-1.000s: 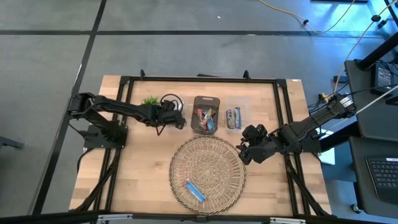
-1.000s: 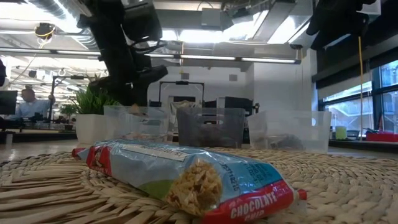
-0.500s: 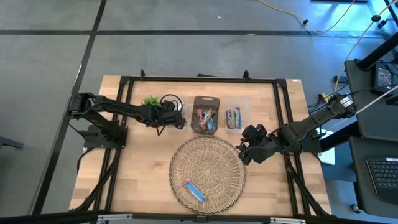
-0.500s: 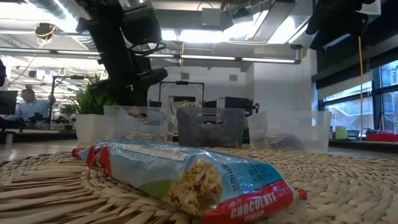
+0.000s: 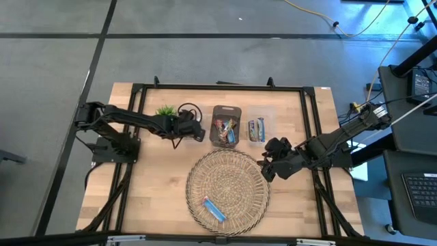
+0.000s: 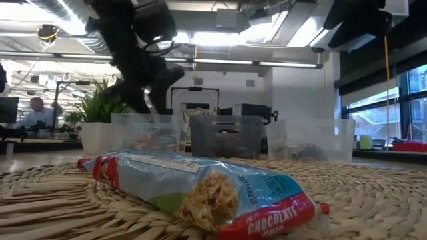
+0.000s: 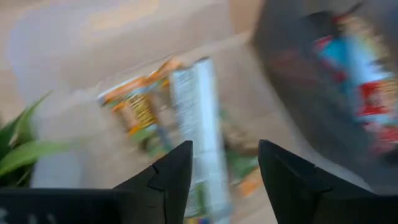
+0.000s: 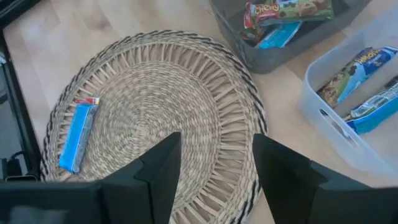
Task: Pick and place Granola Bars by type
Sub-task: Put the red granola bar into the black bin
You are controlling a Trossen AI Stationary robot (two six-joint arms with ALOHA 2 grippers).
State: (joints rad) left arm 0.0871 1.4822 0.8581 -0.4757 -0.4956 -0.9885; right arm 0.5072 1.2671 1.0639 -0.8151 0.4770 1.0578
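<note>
One blue-wrapped granola bar (image 5: 214, 210) lies flat on the round woven mat (image 5: 229, 171); the low view shows it close up (image 6: 200, 187). My right gripper (image 5: 265, 167) hovers open above the mat's right edge, and the bar (image 8: 78, 134) is farther across the mat from it. My left gripper (image 5: 194, 133) is open above the left clear bin (image 6: 147, 133), where green-tan bars (image 7: 193, 106) lie flat below its fingers. Red-multicolour bars (image 8: 286, 18) sit in the dark middle bin (image 5: 227, 126). Blue bars (image 8: 367, 81) sit in the right clear bin (image 5: 258, 128).
A small potted plant (image 5: 164, 110) stands just left of the left bin, close to my left arm. The three bins stand in a row along the far side of the mat. Bare wood (image 5: 157, 191) lies left of the mat. A black frame (image 5: 136, 89) borders the table.
My left gripper has turned and shifted a little above the left clear bin; in the low view its fingers now point more steeply down. The bar on the mat has stayed where it was.
</note>
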